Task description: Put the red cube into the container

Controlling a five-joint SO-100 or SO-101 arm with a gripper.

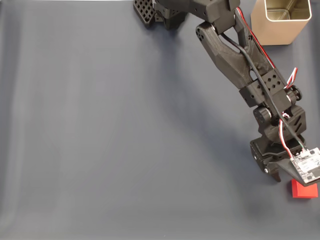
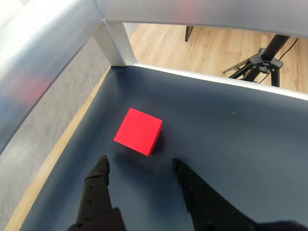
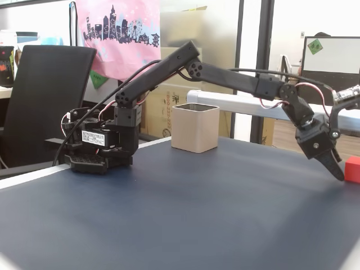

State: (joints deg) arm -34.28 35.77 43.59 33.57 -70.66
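The red cube (image 1: 304,190) lies on the dark mat near its lower right corner, close to the table edge. In the wrist view the red cube (image 2: 138,131) sits just beyond the fingertips and is not touched. My gripper (image 2: 139,163) is open, its two black fingers spread about as wide as the cube. Seen from above, the gripper (image 1: 286,178) hangs right beside the cube, partly under the wrist camera board. From the side, the gripper (image 3: 336,169) points down at the cube (image 3: 352,169). The container (image 1: 280,20), a tan tin, stands upright at the top right; the container (image 3: 194,128) shows an open top.
The arm's base (image 3: 95,147) is clamped at the far edge of the mat. An aluminium rail (image 2: 57,53) and post frame the table corner just behind the cube. A tripod (image 2: 262,62) stands on the wooden floor beyond. The mat (image 1: 125,140) stretches wide to the left.
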